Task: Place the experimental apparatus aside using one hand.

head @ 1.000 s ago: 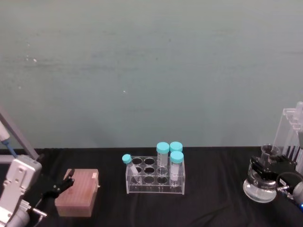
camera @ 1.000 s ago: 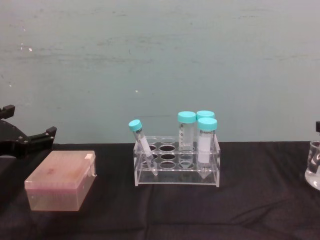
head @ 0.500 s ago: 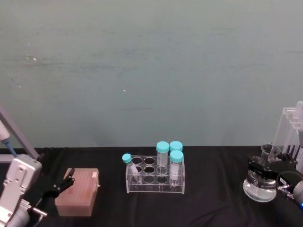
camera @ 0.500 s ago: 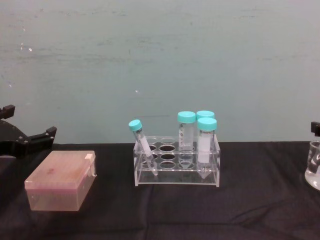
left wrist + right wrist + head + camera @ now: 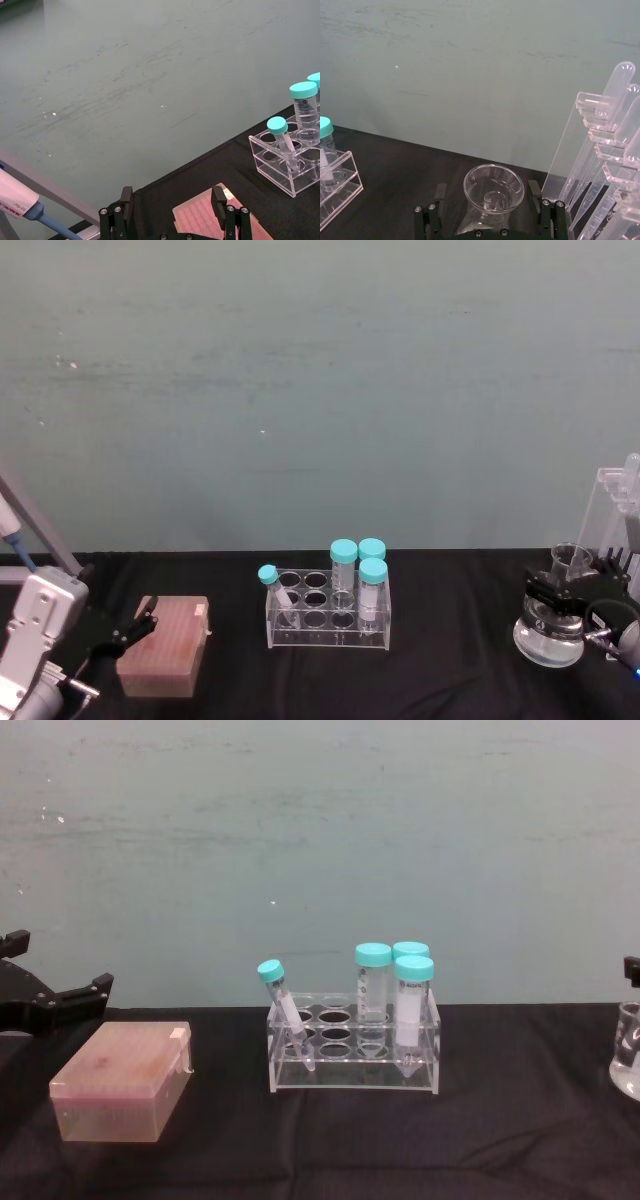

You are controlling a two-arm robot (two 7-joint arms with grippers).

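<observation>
A conical flask [image 5: 548, 632] holding clear liquid stands on the black table at the far right; its mouth [image 5: 494, 187] faces the right wrist view. My right gripper [image 5: 557, 597] is open and straddles the flask's neck, with a finger [image 5: 440, 193] on each side and a gap to the glass. Just behind the flask stands a tall acrylic rack [image 5: 614, 512] of long test tubes [image 5: 615, 87]. The flask's edge [image 5: 629, 1060] shows at the right border of the chest view. My left gripper [image 5: 128, 628] is open and idle at the far left, by a pink box.
A small clear rack [image 5: 328, 618] with teal-capped tubes [image 5: 373, 982] stands mid-table. A pink lidded box [image 5: 122, 1078] lies at the left, under the left gripper [image 5: 171, 200]. A pipette [image 5: 20, 210] on a stand sits at the far left. Black cloth lies bare between rack and flask.
The right gripper has shifted very slightly at the flask's neck. The flask stays on the table and the left arm has not moved.
</observation>
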